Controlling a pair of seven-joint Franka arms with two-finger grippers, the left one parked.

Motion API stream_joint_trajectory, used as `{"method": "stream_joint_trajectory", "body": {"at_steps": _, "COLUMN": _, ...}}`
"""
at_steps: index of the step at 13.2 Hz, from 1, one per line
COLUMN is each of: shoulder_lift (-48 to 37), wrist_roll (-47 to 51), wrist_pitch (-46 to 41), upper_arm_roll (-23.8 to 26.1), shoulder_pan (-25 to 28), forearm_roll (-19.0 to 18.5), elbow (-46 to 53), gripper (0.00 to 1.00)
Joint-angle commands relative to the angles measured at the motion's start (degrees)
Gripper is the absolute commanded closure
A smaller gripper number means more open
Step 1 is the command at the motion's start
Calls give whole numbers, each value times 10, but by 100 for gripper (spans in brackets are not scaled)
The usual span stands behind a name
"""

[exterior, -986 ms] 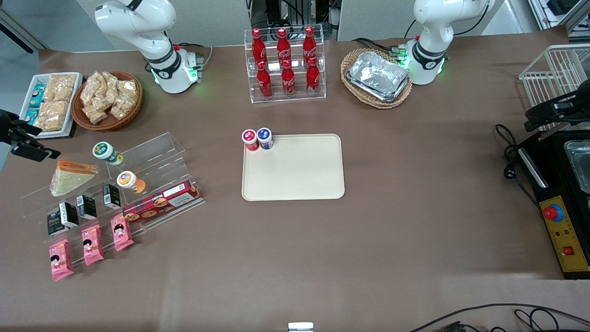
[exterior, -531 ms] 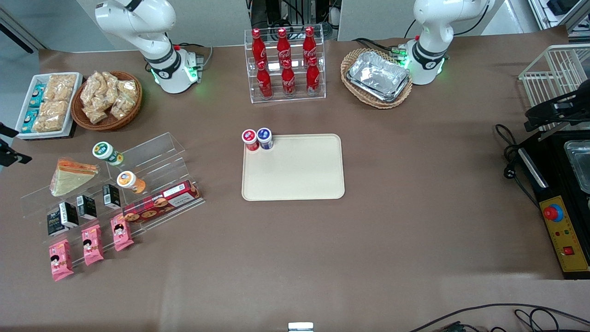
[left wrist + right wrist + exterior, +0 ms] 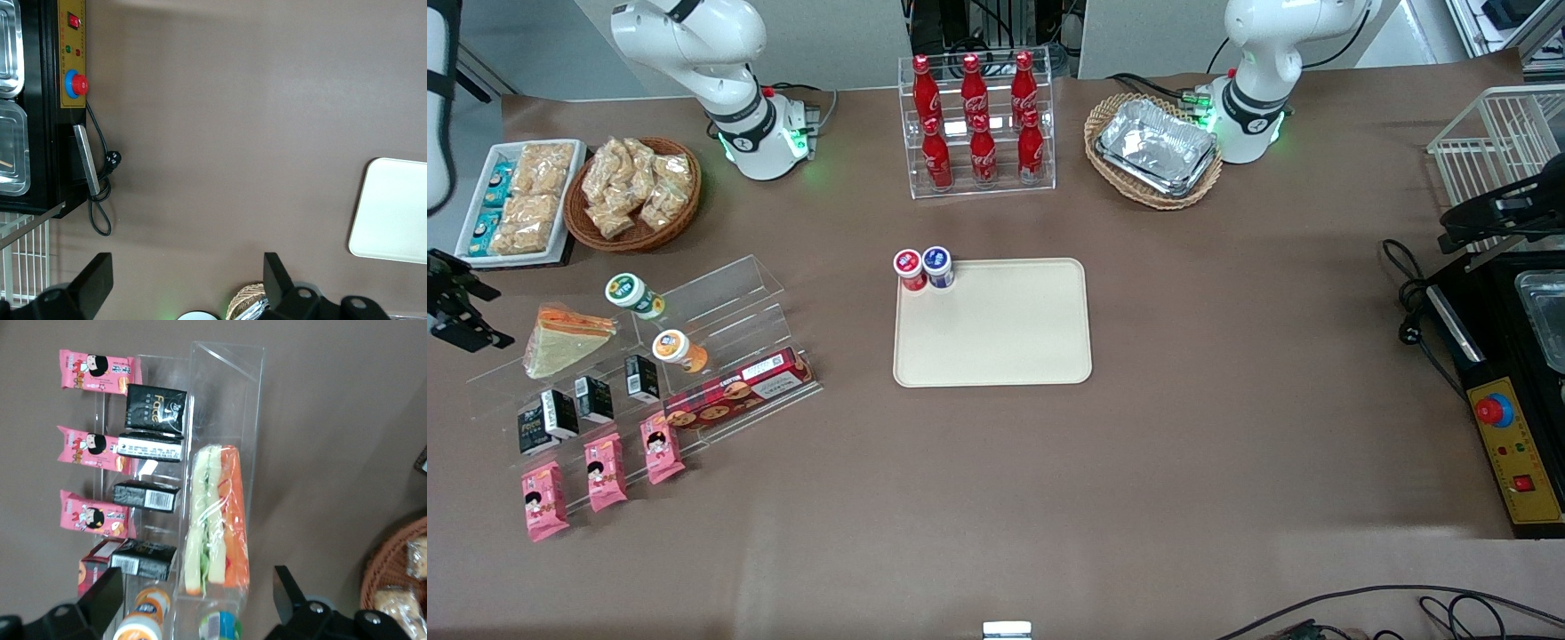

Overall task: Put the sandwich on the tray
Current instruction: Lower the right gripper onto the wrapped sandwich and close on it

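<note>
The sandwich point(image 3: 565, 339), a wrapped wedge with pale bread and an orange edge, lies on the highest step of a clear acrylic rack point(image 3: 720, 293) toward the working arm's end of the table. It also shows in the right wrist view point(image 3: 217, 513). The cream-beige tray point(image 3: 996, 338) lies flat at the table's middle, and its corner shows in the left wrist view point(image 3: 393, 213). My right gripper point(image 3: 458, 311) hovers beside the sandwich at the table's end. In the right wrist view the gripper point(image 3: 197, 607) is open and empty, with its fingers point(image 3: 100, 600) spread wide above the sandwich's broad end.
Two small bottles point(image 3: 923, 267) stand on the tray's corner. The rack also holds a green-capped bottle point(image 3: 633, 295), an orange-capped bottle point(image 3: 679, 349), black cartons point(image 3: 591, 398), a biscuit box point(image 3: 738, 388) and pink snack packets point(image 3: 605, 469). A snack basket point(image 3: 636, 191) and a white snack tray point(image 3: 520, 200) lie farther back.
My right gripper has shifted nearer to the front camera, to a spot beside the sandwich. A white arm link has come into the front view's corner. The sandwich has not moved.
</note>
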Motion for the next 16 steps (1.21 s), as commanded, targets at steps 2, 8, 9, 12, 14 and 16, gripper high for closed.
{"method": "stream_joint_trajectory", "body": {"at_steps": 2, "shoulder_lift": 2, "wrist_roll": 3, "wrist_pitch": 60, "upper_arm_roll": 1, "shoulder_pan": 3, "forearm_roll": -7, "elbow": -42, "gripper": 0}}
{"method": "stream_joint_trajectory", "body": {"at_steps": 8, "shoulder_lift": 11, "wrist_roll": 3, "wrist_pitch": 103, "upper_arm_roll": 2, "shoulder_pan": 9, "forearm_roll": -7, "elbow": -93, "gripper": 0}}
{"method": "stream_joint_trajectory", "body": {"at_steps": 9, "shoulder_lift": 12, "wrist_roll": 3, "wrist_pitch": 104, "upper_arm_roll": 2, "shoulder_pan": 9, "forearm_roll": -7, "elbow": -94, "gripper": 0}}
{"method": "stream_joint_trajectory", "body": {"at_steps": 12, "shoulder_lift": 20, "wrist_roll": 2, "wrist_pitch": 109, "upper_arm_roll": 4, "shoulder_pan": 11, "forearm_roll": -7, "elbow": -93, "gripper": 12}}
{"method": "stream_joint_trajectory", "body": {"at_steps": 14, "shoulder_lift": 22, "wrist_roll": 0, "wrist_pitch": 108, "upper_arm_roll": 4, "shoulder_pan": 11, "forearm_roll": -7, "elbow": -90, "gripper": 39}}
{"method": "stream_joint_trajectory", "body": {"at_steps": 16, "shoulder_lift": 21, "wrist_roll": -22, "wrist_pitch": 107, "upper_arm_roll": 4, "shoulder_pan": 10, "forearm_roll": -6, "elbow": -87, "gripper": 61}}
